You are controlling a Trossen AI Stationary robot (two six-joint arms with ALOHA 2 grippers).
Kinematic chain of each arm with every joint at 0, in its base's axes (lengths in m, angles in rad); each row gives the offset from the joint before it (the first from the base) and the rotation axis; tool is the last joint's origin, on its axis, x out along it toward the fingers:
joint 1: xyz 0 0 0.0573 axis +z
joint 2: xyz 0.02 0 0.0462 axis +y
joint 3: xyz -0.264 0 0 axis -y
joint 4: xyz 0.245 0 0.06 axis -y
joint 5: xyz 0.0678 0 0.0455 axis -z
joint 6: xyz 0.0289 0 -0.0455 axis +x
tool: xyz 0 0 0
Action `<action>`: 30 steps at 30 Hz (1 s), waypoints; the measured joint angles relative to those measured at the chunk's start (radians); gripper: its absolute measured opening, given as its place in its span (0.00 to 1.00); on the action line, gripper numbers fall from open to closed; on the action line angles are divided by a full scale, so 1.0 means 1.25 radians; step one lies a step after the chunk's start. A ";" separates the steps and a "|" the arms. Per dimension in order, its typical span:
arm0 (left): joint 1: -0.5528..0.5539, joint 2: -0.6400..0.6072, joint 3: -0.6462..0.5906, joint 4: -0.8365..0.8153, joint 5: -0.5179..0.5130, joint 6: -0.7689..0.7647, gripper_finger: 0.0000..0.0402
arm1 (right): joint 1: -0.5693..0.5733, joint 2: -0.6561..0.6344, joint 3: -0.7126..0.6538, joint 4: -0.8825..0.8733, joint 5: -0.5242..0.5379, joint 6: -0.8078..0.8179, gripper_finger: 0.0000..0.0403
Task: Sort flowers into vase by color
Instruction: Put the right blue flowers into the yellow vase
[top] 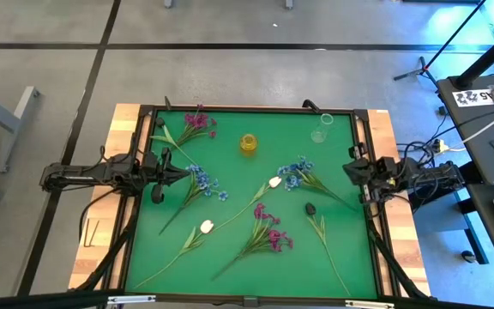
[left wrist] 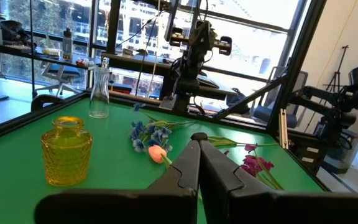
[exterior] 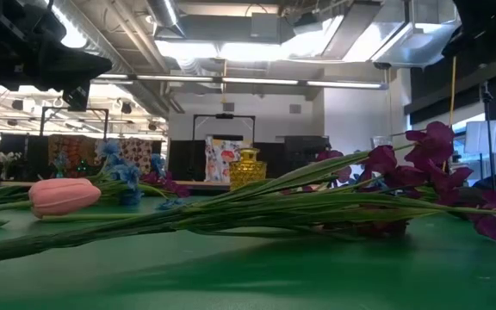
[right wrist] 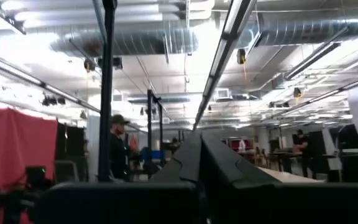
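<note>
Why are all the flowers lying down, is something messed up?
Nothing looks broken or spilled. The flowers just lie scattered flat on the green mat, waiting. The yellow vase and clear vase stand upright and empty.

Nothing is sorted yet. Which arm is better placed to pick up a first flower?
Left, probably. The shut left gripper sits beside the blue-blossomed green-stemmed flower; the right gripper waits at the mat's edge.

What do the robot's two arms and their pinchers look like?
Both arms are dark, nearly black, built of jointed segments with black cables trailing behind. The left gripper and the right gripper each end in two dark, tapering fingers with angular edges. No markings show.
</note>
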 joint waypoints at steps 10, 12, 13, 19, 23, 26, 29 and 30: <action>0.000 0.000 0.000 0.000 0.000 0.000 0.00 | 0.000 0.085 0.094 -0.252 0.212 0.056 0.03; 0.000 0.000 0.000 0.000 0.000 0.000 0.00 | 0.000 0.110 0.131 -0.319 0.223 0.081 0.03; 0.000 0.000 0.000 0.000 0.000 0.000 0.00 | 0.000 0.119 0.150 -0.352 0.223 0.091 0.03; 0.000 0.000 0.000 0.000 0.000 0.000 0.00 | 0.000 0.162 0.214 -0.459 0.224 0.126 0.03; 0.000 0.000 0.000 0.000 0.000 0.000 0.00 | 0.000 0.176 0.219 -0.484 0.249 0.124 0.03; 0.000 0.000 0.000 0.000 0.000 0.000 0.00 | 0.000 0.177 0.219 -0.530 0.281 0.123 0.03; 0.000 0.000 0.000 0.000 0.000 0.000 0.00 | 0.000 0.176 0.220 -0.618 0.325 0.120 0.03; 0.000 0.000 0.000 0.000 0.000 0.000 0.00 | 0.000 0.177 0.218 -0.644 0.353 0.124 0.03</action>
